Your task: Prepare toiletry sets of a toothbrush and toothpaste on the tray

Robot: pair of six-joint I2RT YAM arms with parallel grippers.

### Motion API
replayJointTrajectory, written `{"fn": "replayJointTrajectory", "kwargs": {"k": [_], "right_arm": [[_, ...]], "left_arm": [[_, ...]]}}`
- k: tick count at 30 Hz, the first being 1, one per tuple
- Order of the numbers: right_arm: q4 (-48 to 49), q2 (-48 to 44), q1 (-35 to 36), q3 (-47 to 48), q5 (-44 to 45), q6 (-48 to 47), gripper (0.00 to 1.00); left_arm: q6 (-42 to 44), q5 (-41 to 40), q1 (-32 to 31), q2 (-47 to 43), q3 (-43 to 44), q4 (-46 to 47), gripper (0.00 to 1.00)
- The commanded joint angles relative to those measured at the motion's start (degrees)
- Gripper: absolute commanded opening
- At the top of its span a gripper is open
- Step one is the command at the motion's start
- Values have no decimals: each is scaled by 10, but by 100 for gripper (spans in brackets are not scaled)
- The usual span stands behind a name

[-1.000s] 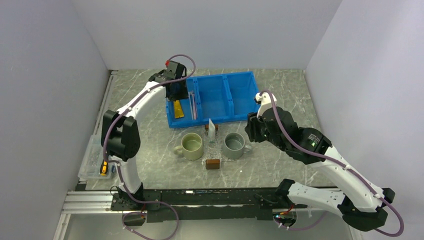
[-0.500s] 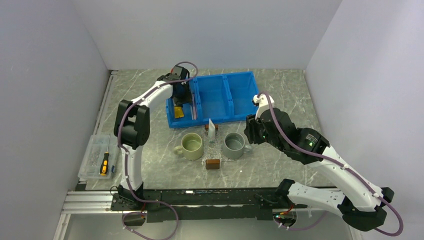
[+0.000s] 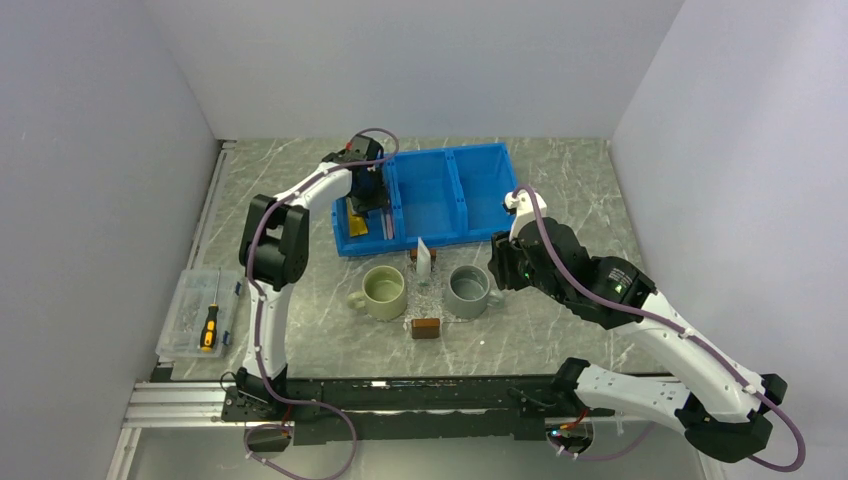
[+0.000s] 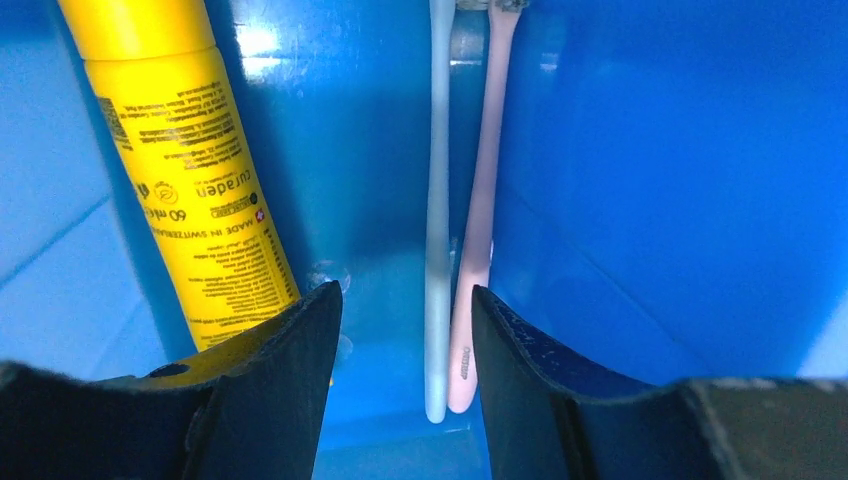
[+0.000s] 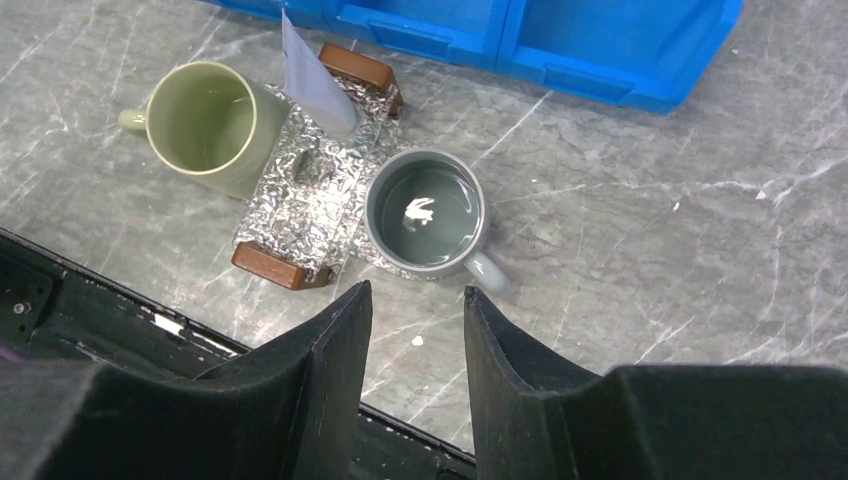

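While the left gripper (image 4: 402,318) hangs spread, the pink toothbrush (image 4: 484,205) lies below, between its fingertips

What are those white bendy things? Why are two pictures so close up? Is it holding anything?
They are a robot's left arm and right arm, each with a two-finger pincher. One picture looks down from above; the other two come from cameras on the wrists. The left gripper is open inside the blue bin, over a yellow toothpaste tube, a pink toothbrush and a pale toothbrush. The right gripper is open too, holding nothing. Below it stand a green mug, a grey mug and the clear tray with a white tube on it.
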Motion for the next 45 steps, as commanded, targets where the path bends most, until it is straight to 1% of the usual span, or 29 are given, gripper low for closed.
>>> {"fn": "replayJointTrajectory", "kwargs": {"k": [1, 7, 12, 15, 19, 26, 30, 33, 40, 45], "right_arm": [[7, -8, 1, 1, 7, 3, 41], [9, -9, 1, -5, 8, 1, 41], [11, -11, 0, -4, 11, -2, 41], [11, -11, 0, -4, 12, -3, 41], [12, -12, 0, -4, 11, -2, 41], [12, -14, 0, -3, 8, 0, 41], [12, -17, 0, -3, 6, 1, 41], [13, -17, 1, -3, 4, 2, 41], [12, -15, 0, 3, 0, 4, 41], [10, -12, 0, 6, -3, 7, 41]], "left_arm": [[-10, -16, -6, 17, 37, -2, 57], [-1, -31, -23, 34, 57, -13, 62], [4, -34, -29, 40, 61, -19, 64], [10, -40, -32, 41, 61, -24, 61], [20, -59, -36, 45, 61, -38, 56], [26, -75, -38, 54, 56, -55, 51], [29, -78, -38, 54, 52, -59, 46], [31, -80, -38, 47, 44, -57, 40], [37, -74, -38, 34, 35, -53, 23], [41, -69, -38, 25, 32, -46, 9]]}}
